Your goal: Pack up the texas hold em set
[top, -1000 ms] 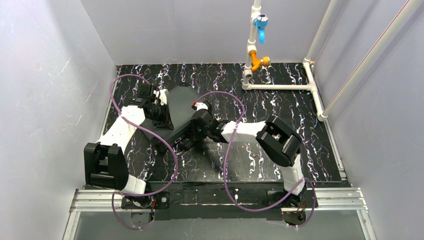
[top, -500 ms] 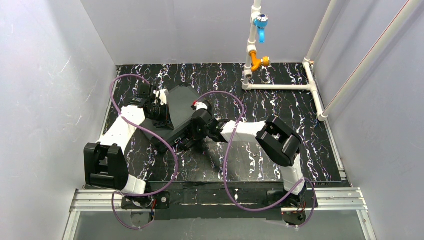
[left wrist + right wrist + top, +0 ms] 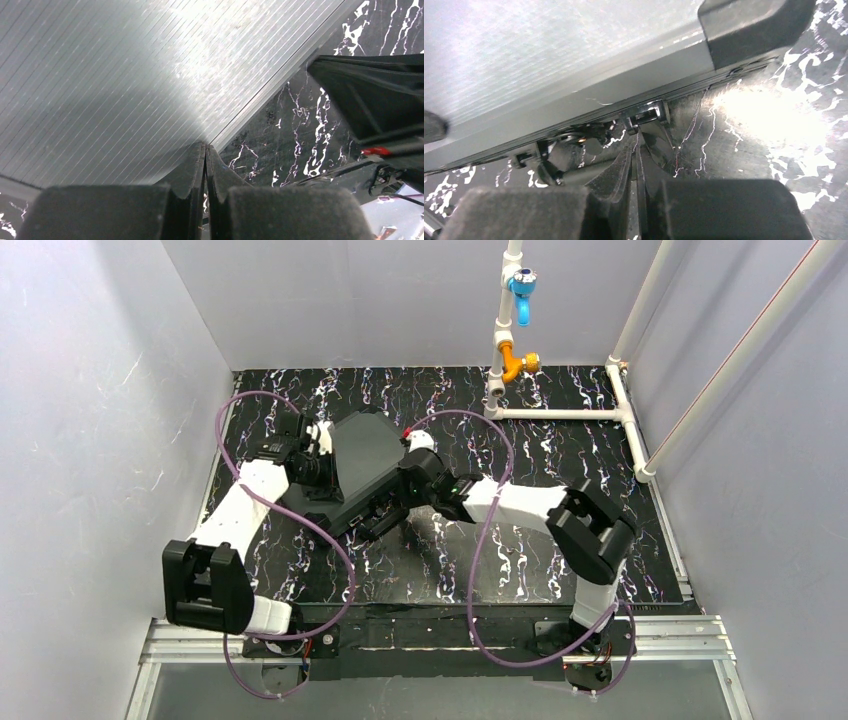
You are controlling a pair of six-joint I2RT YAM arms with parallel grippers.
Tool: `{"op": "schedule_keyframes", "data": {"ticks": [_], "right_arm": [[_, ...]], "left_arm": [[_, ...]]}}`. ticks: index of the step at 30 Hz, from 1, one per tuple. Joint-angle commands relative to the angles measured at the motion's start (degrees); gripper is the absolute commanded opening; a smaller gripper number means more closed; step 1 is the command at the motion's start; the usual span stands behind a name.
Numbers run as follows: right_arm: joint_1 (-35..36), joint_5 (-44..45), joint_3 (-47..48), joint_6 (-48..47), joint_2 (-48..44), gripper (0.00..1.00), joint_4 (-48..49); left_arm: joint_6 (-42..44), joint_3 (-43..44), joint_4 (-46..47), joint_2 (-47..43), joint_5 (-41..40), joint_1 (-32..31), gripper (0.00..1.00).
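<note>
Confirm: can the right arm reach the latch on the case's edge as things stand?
Probably yes: the right gripper, slightly open, sits just short of the latch on the case, with the case's black handle right at its fingertips.

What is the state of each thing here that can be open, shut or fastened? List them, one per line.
Case: lid down on the base, or very nearly; contents hidden.
Latch: at the case's front edge; cannot tell whether it is fastened.
Left gripper: shut, empty, tips at the case's ribbed face.
Right gripper: slightly open, empty, tips near the latch.
</note>
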Motion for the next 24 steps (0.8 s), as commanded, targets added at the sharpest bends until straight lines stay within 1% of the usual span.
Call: {"op": "schedule_keyframes", "data": {"ticks": [1, 4, 7, 11, 12, 17, 21, 22, 24], "right_arm": [[-0.13, 2.88, -0.84, -3.48, -7.46, 0.19, 0.65], [-0.16, 3.85, -1.62, -5.4, -10.77, 0.29, 0.47], [-0.11, 4.84, -2.34, -7.06, -13.98, 0.37, 0.47], [-0.15, 6.17, -2.94, -8.83, -17.53, 0.41, 0.19], [-0.13, 6.5, -2.95, -9.32, -18.25, 0.43, -0.08], [-0.15, 8.42, -3.67, -11.49, -22.06, 0.52, -0.26], [-0.19, 9.56, -4.13, -13.05, -24.6, 0.61, 0.26], [-0.15, 9.71, -4.24, -13.39, -25.25, 0.63, 0.47], [-0.15, 10.17, -4.77, -13.71, -26.66, 0.68, 1.1]], "left_arm": [[1.07, -2.46, -4.05, -3.99, -5.86, -0.12, 0.0], [1.0, -2.71, -2.48, -7.9, -6.16, -0.13, 0.0], [0.99, -3.09, -0.38, -12.06, -5.35, -0.13, 0.11], [0.71, -3.17, 2.16, -16.25, -4.72, -0.12, 0.32], [0.65, -2.99, 2.4, -16.91, -4.22, -0.12, 0.36], [0.57, -0.8, 2.78, -20.56, -1.75, -0.12, 0.5], [0.61, 1.15, 2.65, -24.2, -1.17, -0.1, 0.59], [0.7, 1.8, 2.44, -25.17, -1.08, -0.12, 0.64], [1.0, 2.95, 2.0, -27.07, -1.32, -0.12, 0.69]]}}
